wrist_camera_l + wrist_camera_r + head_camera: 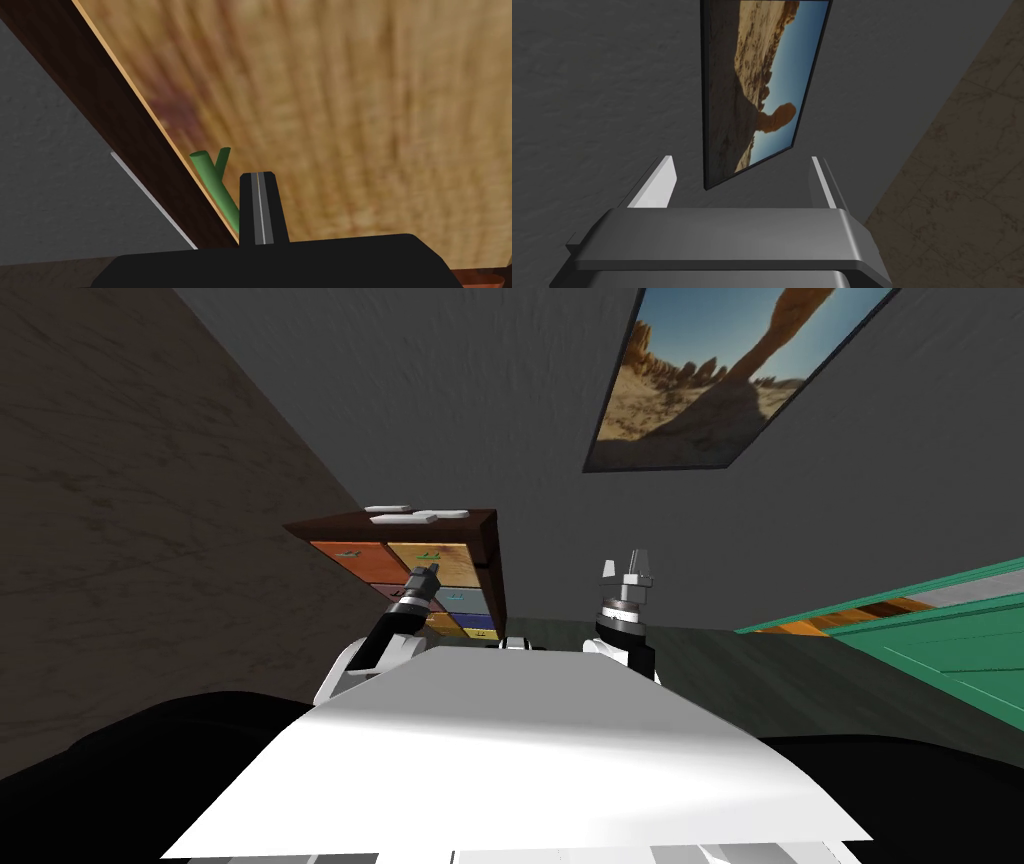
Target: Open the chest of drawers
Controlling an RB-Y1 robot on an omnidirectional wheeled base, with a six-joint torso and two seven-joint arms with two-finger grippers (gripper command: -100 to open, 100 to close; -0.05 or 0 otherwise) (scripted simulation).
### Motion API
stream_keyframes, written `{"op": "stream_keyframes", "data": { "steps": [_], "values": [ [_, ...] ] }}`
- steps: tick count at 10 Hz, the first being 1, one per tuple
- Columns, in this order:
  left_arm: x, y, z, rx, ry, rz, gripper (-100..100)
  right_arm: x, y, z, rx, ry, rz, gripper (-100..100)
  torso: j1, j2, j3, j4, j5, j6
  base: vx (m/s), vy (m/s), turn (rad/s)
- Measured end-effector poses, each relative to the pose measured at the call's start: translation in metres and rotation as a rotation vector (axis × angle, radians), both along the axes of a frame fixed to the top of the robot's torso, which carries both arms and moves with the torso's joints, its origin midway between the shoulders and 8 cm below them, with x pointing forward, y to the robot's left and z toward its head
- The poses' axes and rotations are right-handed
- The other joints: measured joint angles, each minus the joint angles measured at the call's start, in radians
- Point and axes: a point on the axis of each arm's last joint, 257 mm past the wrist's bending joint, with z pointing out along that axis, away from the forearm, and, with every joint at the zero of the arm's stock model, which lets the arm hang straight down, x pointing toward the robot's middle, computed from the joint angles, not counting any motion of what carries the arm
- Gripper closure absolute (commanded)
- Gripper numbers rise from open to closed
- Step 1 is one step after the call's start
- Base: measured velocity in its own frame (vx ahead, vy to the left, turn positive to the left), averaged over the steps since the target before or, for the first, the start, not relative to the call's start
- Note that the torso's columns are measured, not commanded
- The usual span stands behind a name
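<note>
Faces the chest of drawers [440, 558] at the grey wall [420, 398]. Holds left claw [263, 200] together beside a thin green handle [215, 175] on a wood-grained drawer front [350, 100], near the dark frame edge [100, 110]. Holds right claw [742, 160] apart, raised clear.

Left gripper [432, 575] before the chest of drawers [350, 556], flat items [418, 516] on its top.
</note>
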Motion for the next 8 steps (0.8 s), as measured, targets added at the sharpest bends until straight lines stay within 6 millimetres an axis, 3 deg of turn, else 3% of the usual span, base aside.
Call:
{"op": "stream_keyframes", "data": {
  "steps": [3, 4, 8],
  "values": [
    [-0.011, -0.013, -0.002, -0.003, -0.002, -0.026, 100, 0.000, 0.000, 0.000, 0.000, 0.000, 0.000, 0, 0.000, 0.001, 0.000, 0.000, 0.000, 0.000, 0.030, 0.007, 0.065],
    [-0.011, -0.014, -0.001, -0.003, -0.003, -0.028, -100, 0.000, 0.000, 0.000, 0.000, 0.000, 0.000, 0, 0.000, 0.001, 0.000, 0.000, 0.000, 0.000, 0.001, -0.001, -0.015],
    [0.000, 0.007, -0.037, -0.011, 0.072, -0.005, -100, 0.000, 0.000, 0.000, 0.000, 0.000, 0.000, 0, 0.000, 0.000, 0.000, 0.000, 0.000, 0.000, -0.008, -0.004, -0.025]
  ]
}}
